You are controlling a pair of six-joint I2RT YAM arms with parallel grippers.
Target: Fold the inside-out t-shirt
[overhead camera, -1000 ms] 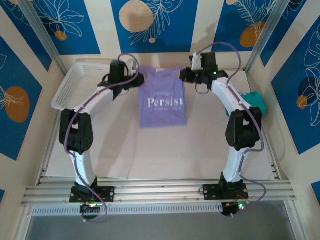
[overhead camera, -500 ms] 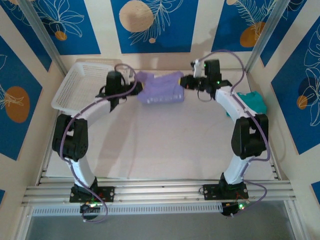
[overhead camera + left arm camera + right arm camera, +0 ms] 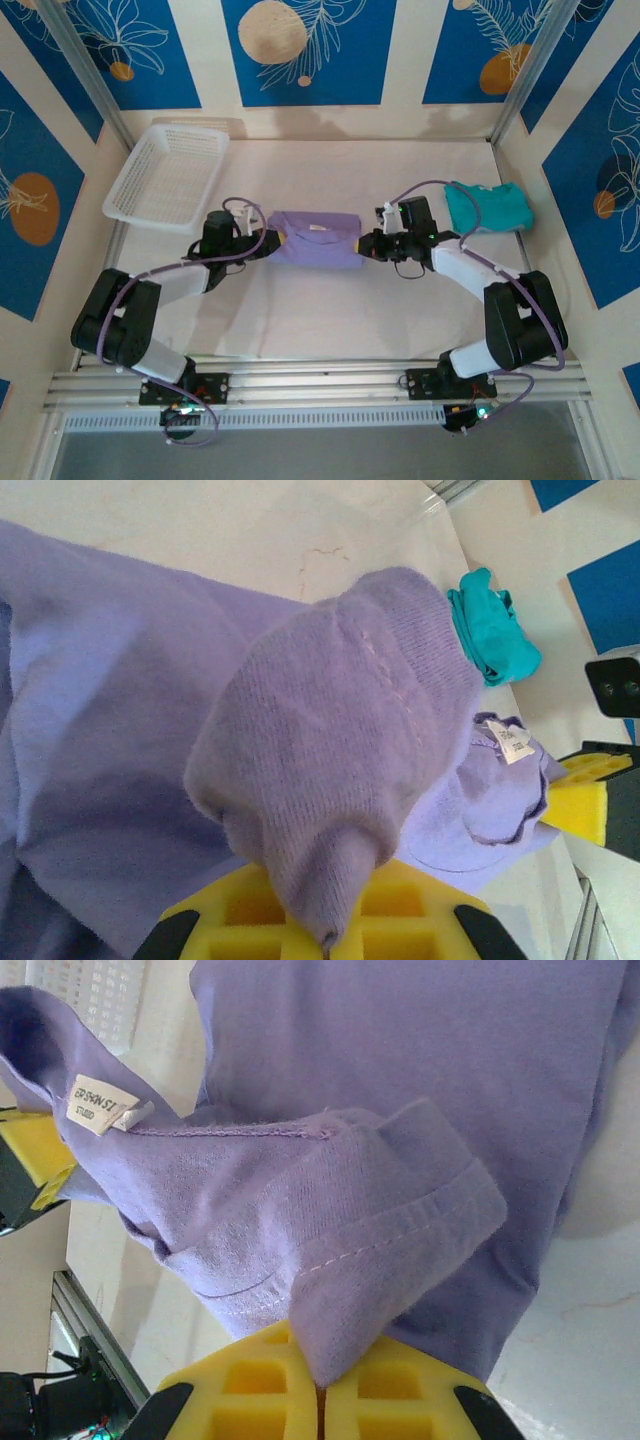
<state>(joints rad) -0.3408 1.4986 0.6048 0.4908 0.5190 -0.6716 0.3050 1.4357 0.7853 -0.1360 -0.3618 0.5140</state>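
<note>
The lavender inside-out t-shirt (image 3: 315, 238) is held up by its top above the table between my two grippers. My left gripper (image 3: 266, 243) is shut on its left end; in the left wrist view a bunched fold of the shirt (image 3: 340, 740) runs down into the closed yellow pads (image 3: 250, 910). My right gripper (image 3: 368, 246) is shut on the right end, where a hemmed corner of the t-shirt (image 3: 400, 1230) is pinched between the yellow fingers (image 3: 250, 1380). A white neck label (image 3: 98, 1106) shows on the shirt.
A white plastic basket (image 3: 168, 172) stands at the back left of the table. A teal-green garment (image 3: 488, 206) lies folded at the right, behind my right arm. Blue and cream walls and metal posts close in the table.
Both grippers have come from the back of the table toward the near side and down, bringing the shirt with them. The shirt, which hung spread with its print showing, is now doubled over, its top still held above the table.
</note>
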